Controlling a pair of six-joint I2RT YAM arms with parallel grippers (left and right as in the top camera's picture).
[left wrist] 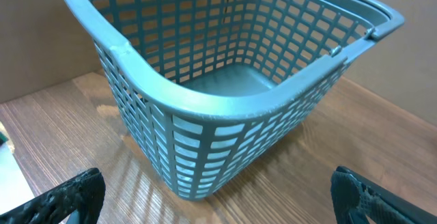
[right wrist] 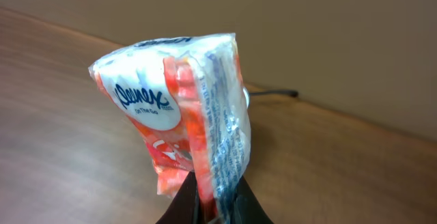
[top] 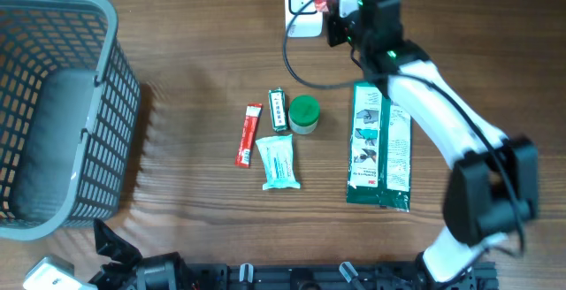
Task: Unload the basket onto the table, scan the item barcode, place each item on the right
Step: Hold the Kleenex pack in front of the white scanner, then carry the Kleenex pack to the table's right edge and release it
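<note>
- Clamped shut on the lower end of a Kleenex tissue pack [right wrist: 181, 115]: right gripper [right wrist: 215, 200], fingers close together with only the wrapper between them.
- Held upright with a slight lean, white oval logo toward the wrist camera, orange print and crinkled clear film down the seam.
- Seen from overhead, carried above the table [top: 195, 60] at its far edge, right of centre, over or just beside a white flat device [top: 305, 20]; touching or apart, cannot tell.
- Trailing from the right gripper and arm toward the middle of the table, a black cable [top: 286, 56] in a loop.
- Nearer the middle, laid flat in a loose cluster: a narrow green-and-black packet [top: 279, 110], a green-lidded round pot [top: 304, 113] just beside it, a red stick sachet [top: 248, 135] to their left, and a teal-and-white pouch [top: 279, 162] on the side toward the near edge.
- Right of the cluster, partly under the right arm, a long green-and-white flat package [top: 380, 148].
- Along the left edge, a grey lattice basket [top: 119, 78], upright, open top toward the overhead camera.
- At the near-left corner, left gripper [left wrist: 218, 207] with fingers spread wide and gripping nothing, pointed at the rounded corner of the basket, near it but apart.
</note>
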